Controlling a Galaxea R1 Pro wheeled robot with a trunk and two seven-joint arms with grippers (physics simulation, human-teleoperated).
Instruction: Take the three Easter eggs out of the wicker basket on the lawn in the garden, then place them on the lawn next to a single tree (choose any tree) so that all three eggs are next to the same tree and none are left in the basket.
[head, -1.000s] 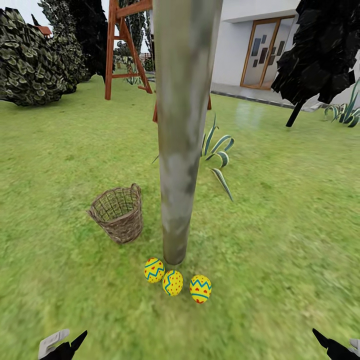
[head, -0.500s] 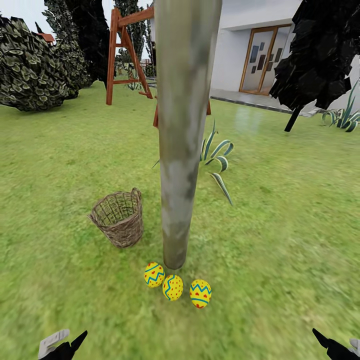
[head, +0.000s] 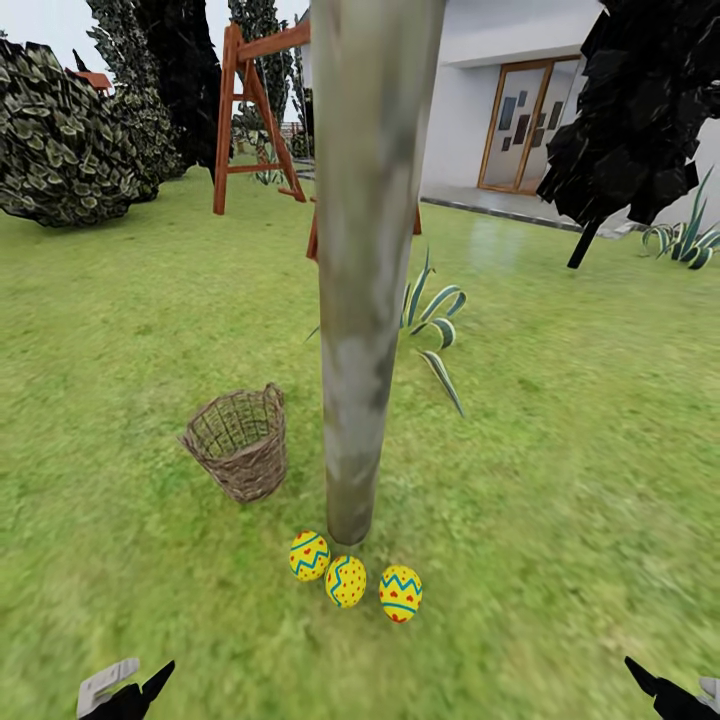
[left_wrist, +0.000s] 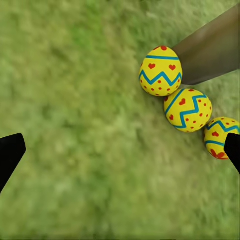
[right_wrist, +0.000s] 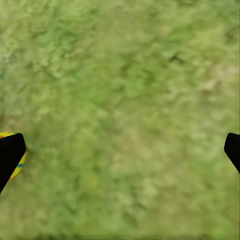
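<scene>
Both black pincers, left (left_wrist: 120, 157) and right (right_wrist: 120, 155), hang wide open, holding nothing.
Three yellow zigzag-banded Easter eggs (head: 345, 581) lie on the mottled green lawn (head: 560, 480) at the pale grey-tan tree trunk's (head: 362, 300) foot; the brown woven wicker basket (head: 237, 441) stands empty just beside; the task does not look complete.

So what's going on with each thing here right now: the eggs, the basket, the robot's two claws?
three Easter eggs: out of the basket, lying in a row on the lawn at the foot of the tree.
wicker basket: upright beside the trunk, looks empty.
left gripper: open, holding nothing, above the grass near the eggs.
right gripper: open, holding nothing, above the grass.
</scene>
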